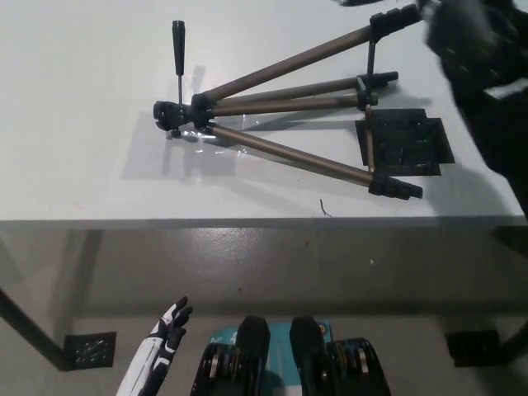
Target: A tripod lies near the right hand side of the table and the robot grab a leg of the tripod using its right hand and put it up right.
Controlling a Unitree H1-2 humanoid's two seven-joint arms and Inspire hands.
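The tripod lies flat on the white table, its bronze legs spread toward the right and its black head and handle toward the left. My black right hand hovers, blurred, over the table's far right corner, just right of the foot of the farthest leg. I cannot see whether it touches the leg or how it is set. My white left hand rests low at the lower left, below the table edge, fingers apart and holding nothing.
A black flat plate lies on the table under the leg ends. The table's front edge runs across the middle of the view, grey floor below it. Black floor plates sit at the lower left and lower right.
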